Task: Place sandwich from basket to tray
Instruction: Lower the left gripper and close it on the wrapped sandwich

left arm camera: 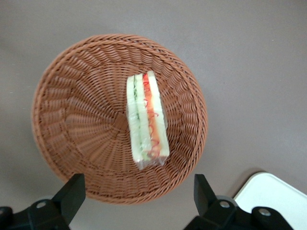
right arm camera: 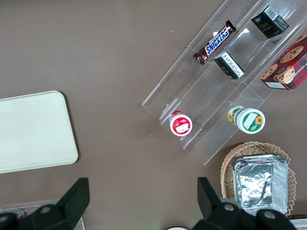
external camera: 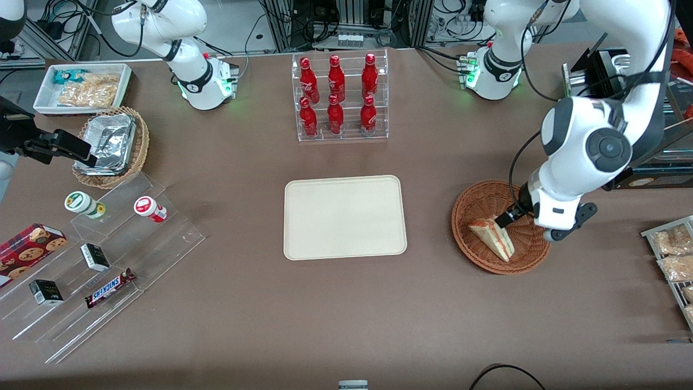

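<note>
The sandwich point(external camera: 492, 237), a wrapped triangular wedge of white bread with red and green filling, lies in the round reddish-brown wicker basket point(external camera: 470, 210) toward the working arm's end of the table. It also shows in the left wrist view point(left arm camera: 146, 120), lying in the basket point(left arm camera: 72, 110). My left gripper point(external camera: 514, 214) hovers above the basket, beside the sandwich. Its fingers point(left arm camera: 72, 194) are spread wide, empty and touching nothing. The cream-beige tray point(external camera: 344, 216) lies empty at the table's middle; a corner of it shows in the left wrist view point(left arm camera: 273, 196).
A clear rack of red bottles point(external camera: 340, 96) stands farther from the front camera than the tray. A rack of bagged snacks point(external camera: 674, 254) lies at the working arm's table edge. A clear stepped shelf point(external camera: 103, 260) with snacks and a tan basket with foil container point(external camera: 111, 146) lie toward the parked arm's end.
</note>
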